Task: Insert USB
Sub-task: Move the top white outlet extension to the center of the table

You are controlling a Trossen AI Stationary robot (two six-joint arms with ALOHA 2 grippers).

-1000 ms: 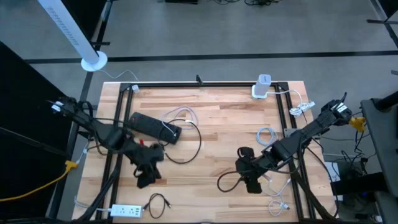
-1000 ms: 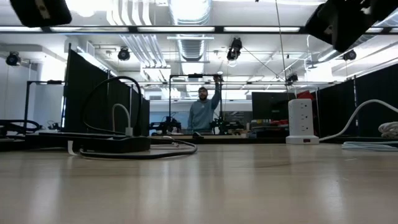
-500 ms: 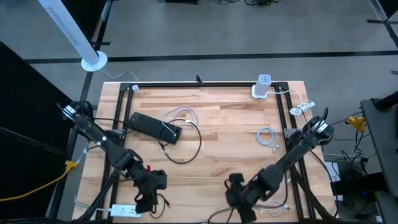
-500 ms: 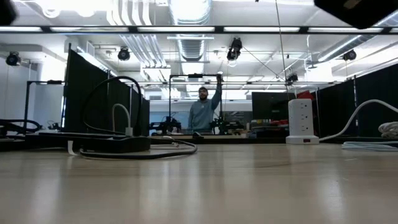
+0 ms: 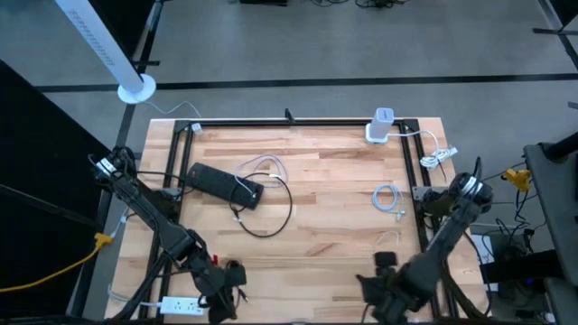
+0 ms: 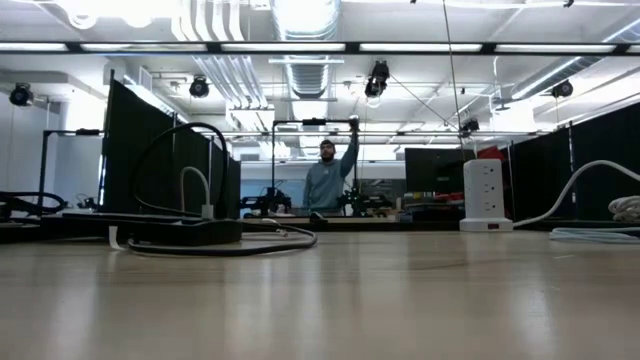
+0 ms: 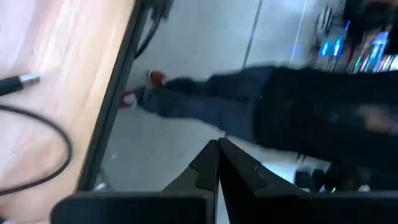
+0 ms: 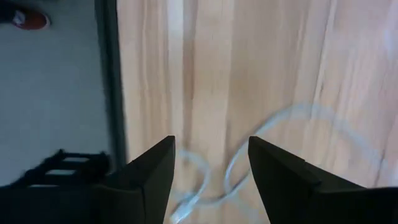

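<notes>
A black power strip (image 5: 224, 183) lies flat at the table's far left with black and white cables looped beside it. A white socket tower (image 5: 381, 126) stands at the far right edge and also shows in the low view (image 6: 485, 195). My left gripper (image 5: 226, 291) is shut and empty above the near left edge; its wrist view (image 7: 217, 144) shows a black cable with a silver plug tip (image 7: 25, 79) lying on the wood. My right gripper (image 5: 384, 287) is open and empty above the near right edge; its wrist view (image 8: 211, 149) shows a white cable (image 8: 292, 118) lying on the table.
A white power strip (image 5: 181, 307) lies at the near left edge. A coiled white cable (image 5: 388, 197) lies at the right. A black frame rail (image 8: 109, 74) borders the table. A person's legs (image 7: 205, 106) show on the floor beyond the table edge; another person stands far behind (image 6: 328, 180).
Both grippers have gone toward the table's near edge: the left from beside the black power strip to the near left corner, the right from the middle right to the near right edge. Both arms have left the low view.
</notes>
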